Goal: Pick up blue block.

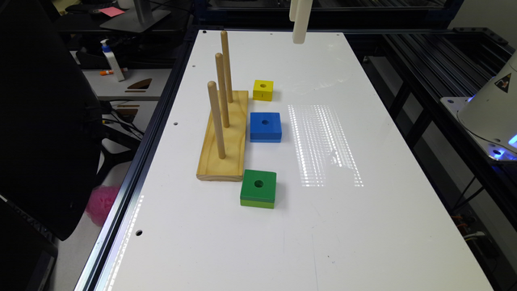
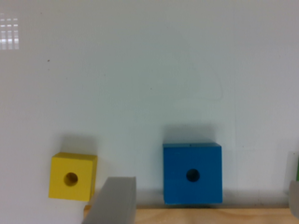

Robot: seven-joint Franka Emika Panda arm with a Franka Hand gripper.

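The blue block (image 1: 265, 126) is a flat square with a round centre hole. It lies flat on the white table (image 1: 363, 226) beside the wooden peg base (image 1: 226, 137), between the yellow block (image 1: 263, 89) and the green block (image 1: 258, 188). My gripper (image 1: 299, 37) hangs high over the far end of the table, well away from the block. In the wrist view the blue block (image 2: 192, 173) sits between my two grey fingers (image 2: 114, 200), which stand wide apart with nothing held; my gripper (image 2: 204, 205) is open.
The peg base carries three upright wooden pegs (image 1: 217, 119) close to the blocks. The smaller yellow block (image 2: 73, 176) lies near one finger. The robot's base (image 1: 490, 109) stands at the exterior view's right. A dark chair (image 1: 44, 121) stands at the left, off the table.
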